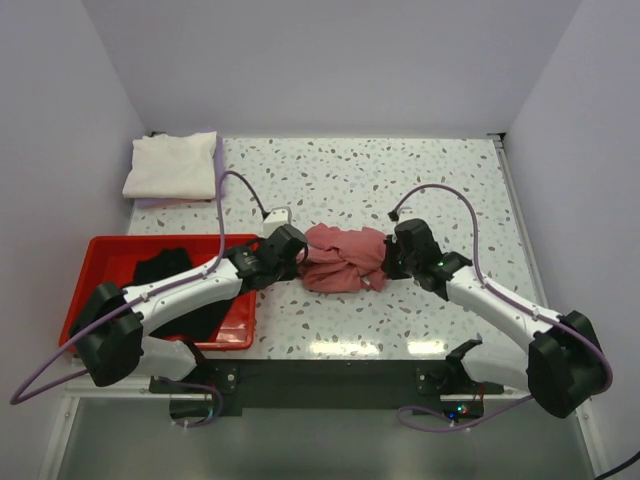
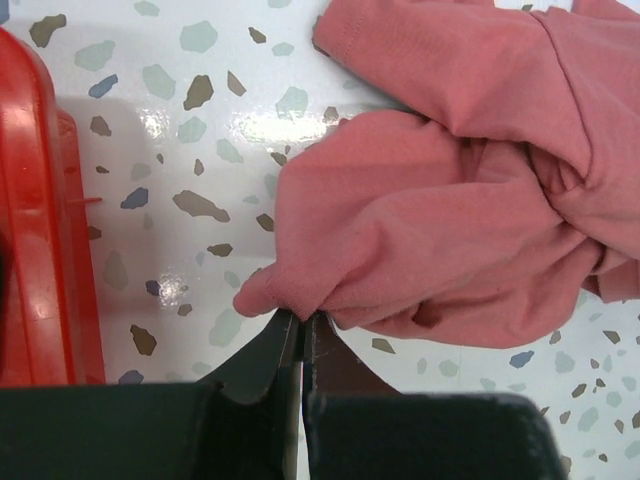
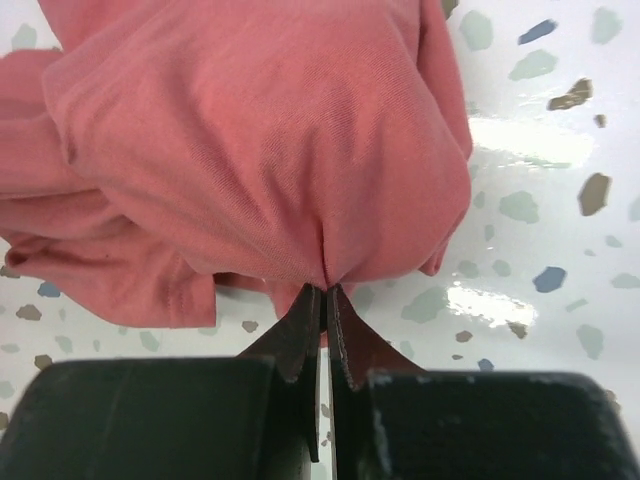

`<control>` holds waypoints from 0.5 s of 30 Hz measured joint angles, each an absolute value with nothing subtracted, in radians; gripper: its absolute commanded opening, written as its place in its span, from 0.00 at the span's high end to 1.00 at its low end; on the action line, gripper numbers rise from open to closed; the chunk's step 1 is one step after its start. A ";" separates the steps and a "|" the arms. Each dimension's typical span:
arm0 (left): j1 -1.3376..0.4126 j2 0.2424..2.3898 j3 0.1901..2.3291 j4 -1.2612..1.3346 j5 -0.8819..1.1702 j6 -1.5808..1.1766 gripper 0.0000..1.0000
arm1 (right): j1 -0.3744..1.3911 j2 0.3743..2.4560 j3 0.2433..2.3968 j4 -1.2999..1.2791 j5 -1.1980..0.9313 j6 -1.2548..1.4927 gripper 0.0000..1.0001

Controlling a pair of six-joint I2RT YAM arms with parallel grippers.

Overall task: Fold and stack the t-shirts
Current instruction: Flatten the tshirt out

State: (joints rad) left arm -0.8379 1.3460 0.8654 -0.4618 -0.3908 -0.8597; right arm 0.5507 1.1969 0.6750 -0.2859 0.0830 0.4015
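We see our left end effector [image 2: 303, 315] and right end effector [image 3: 326, 290] each pinching opposite edges of the bunched salmon t-shirt [image 1: 343, 258] at frame centre on the worktop [image 1: 420, 180]; a folded cream t-shirt [image 1: 172, 163] lies upper left.

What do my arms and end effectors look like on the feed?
Both the left arm and right arm have white links with black joints, each with a purple cable. The left end effector and right end effector have black, tapered fingers.
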 measured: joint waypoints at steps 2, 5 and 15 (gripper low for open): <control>-0.836 1.346 0.867 -0.465 -0.405 -0.860 1.00 | 0.552 1.157 0.675 -0.308 0.117 0.399 1.00; -0.830 1.345 0.885 -0.479 -0.426 -0.860 1.00 | 0.551 1.089 0.695 -0.364 0.192 0.398 1.00; -0.740 1.293 1.009 -0.495 -0.524 -0.843 1.00 | 0.466 0.959 0.860 -0.536 0.435 0.396 1.00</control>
